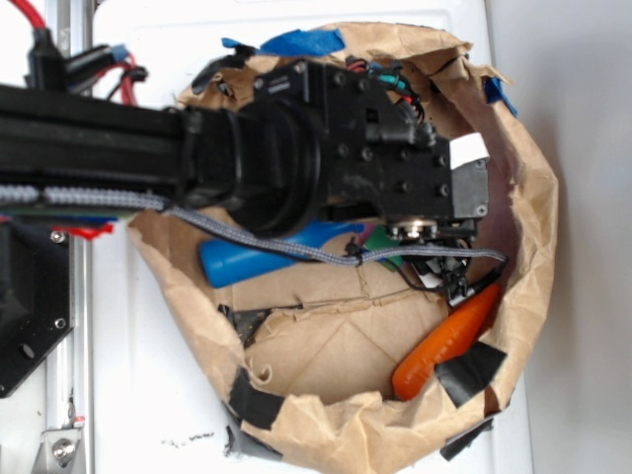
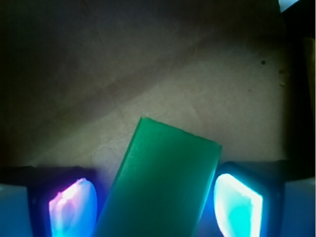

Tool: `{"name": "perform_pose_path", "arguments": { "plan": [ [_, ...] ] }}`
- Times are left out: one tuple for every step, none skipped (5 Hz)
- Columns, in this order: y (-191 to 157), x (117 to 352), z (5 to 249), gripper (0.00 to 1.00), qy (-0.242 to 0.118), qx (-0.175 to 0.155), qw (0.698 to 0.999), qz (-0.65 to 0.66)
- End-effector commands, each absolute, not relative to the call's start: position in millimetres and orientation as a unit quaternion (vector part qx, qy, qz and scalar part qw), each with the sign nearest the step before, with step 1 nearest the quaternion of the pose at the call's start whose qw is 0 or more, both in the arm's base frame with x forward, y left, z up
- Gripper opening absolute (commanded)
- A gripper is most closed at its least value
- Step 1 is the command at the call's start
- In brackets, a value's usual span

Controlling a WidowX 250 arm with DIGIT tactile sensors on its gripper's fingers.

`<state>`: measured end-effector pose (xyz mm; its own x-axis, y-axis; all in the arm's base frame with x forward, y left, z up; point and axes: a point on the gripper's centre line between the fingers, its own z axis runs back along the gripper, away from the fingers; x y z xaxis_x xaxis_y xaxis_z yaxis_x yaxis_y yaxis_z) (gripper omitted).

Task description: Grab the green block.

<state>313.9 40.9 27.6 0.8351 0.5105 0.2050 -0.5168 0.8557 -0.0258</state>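
The green block [image 2: 163, 182] is a flat matte green slab lying on brown paper, tilted slightly. In the wrist view it sits between my two glowing fingertips. My gripper [image 2: 155, 200] is open and straddles it, with a narrow dark gap on each side, the wider one by the left finger [image 2: 74, 207]. The right finger [image 2: 237, 205] is almost against the block's edge. In the exterior view my gripper [image 1: 442, 269] is down inside the paper bowl. Only a sliver of the green block [image 1: 378, 240] shows under the wrist.
A crumpled brown paper bowl [image 1: 336, 415] with black tape patches walls in the work area. A blue bottle [image 1: 262, 259] lies left of the gripper. An orange carrot [image 1: 449, 336] lies to the lower right, close to the fingers. A grey cable [image 1: 296, 242] crosses the bottle.
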Motion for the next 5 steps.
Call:
{"name": "perform_pose_path", "arguments": {
  "plan": [
    [47.3, 318.3, 37.4, 0.0, -0.118, 0.017, 0.956, 0.269],
    [47.0, 319.6, 41.1, 0.0, -0.112, 0.019, 0.961, 0.253],
    [36.4, 313.9, 67.1, 0.0, -0.084, 0.041, 0.981, 0.17],
    [18.9, 289.7, 116.8, 0.0, -0.117, 0.057, 0.988, 0.081],
    [17.1, 274.0, 167.2, 0.0, -0.133, 0.026, 0.989, 0.051]
  ]
}}
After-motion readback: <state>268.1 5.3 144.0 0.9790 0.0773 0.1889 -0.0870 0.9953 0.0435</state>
